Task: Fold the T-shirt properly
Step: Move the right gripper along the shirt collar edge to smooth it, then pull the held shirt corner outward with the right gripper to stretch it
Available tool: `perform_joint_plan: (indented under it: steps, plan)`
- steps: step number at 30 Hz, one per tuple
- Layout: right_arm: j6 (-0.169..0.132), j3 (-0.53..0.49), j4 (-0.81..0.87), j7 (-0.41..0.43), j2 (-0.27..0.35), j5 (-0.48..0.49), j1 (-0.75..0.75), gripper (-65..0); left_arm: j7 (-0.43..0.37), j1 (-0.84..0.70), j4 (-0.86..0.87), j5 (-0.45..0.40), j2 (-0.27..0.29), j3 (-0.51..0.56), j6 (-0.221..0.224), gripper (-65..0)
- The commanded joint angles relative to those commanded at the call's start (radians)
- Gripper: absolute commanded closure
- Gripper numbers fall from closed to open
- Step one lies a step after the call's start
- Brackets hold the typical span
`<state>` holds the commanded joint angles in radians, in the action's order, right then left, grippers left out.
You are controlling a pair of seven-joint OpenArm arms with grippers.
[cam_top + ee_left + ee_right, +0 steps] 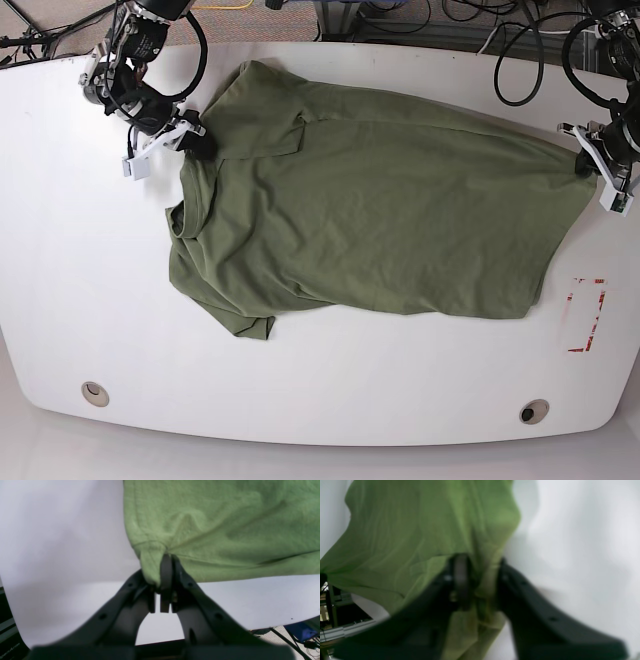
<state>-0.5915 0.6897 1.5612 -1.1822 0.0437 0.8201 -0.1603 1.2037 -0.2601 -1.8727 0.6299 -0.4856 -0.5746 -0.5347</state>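
The olive-green T-shirt (370,220) lies spread and wrinkled across the white table (80,280), collar end to the left and hem to the right in the base view. My left gripper (588,160) is at the shirt's far right corner. In the left wrist view that gripper (167,562) is shut on a pinched hem corner of the T-shirt (225,517). My right gripper (197,140) sits at the shirt's upper left, by the shoulder. Up close, the right gripper (480,580) has bunched T-shirt cloth (420,530) clamped between its fingers.
A red-outlined rectangle (585,315) is marked on the table near its right edge. Two round holes (95,392) (533,411) sit along the front edge. Cables (520,60) trail behind the table's back edge.
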Motion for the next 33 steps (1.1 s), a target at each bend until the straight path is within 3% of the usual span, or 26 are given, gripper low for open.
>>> perform_joint_plan:
  steps: [22, 25, 31, 33]
  plan:
    - [0.000, -0.002, 0.049, -0.005, 0.106, 0.008, -0.100, -2.1, -0.002, 0.000, 0.000, 0.000, -0.017, 0.002, 0.000, 0.0]
    - [0.000, -0.002, 0.049, -0.005, 0.109, 0.008, -0.107, -8.6, -0.002, 0.000, 0.000, 0.000, -0.018, 0.002, 0.000, 0.0]
    - [0.000, 0.008, 0.049, -0.005, 0.107, 0.012, -0.109, -30.9, -0.002, 0.000, 0.000, 0.000, -0.017, 0.003, 0.000, 0.0]
    - [0.000, 0.009, 0.048, -0.005, 0.107, 0.035, -0.110, -33.8, -0.002, 0.000, 0.000, 0.000, -0.017, 0.003, 0.000, 0.0]
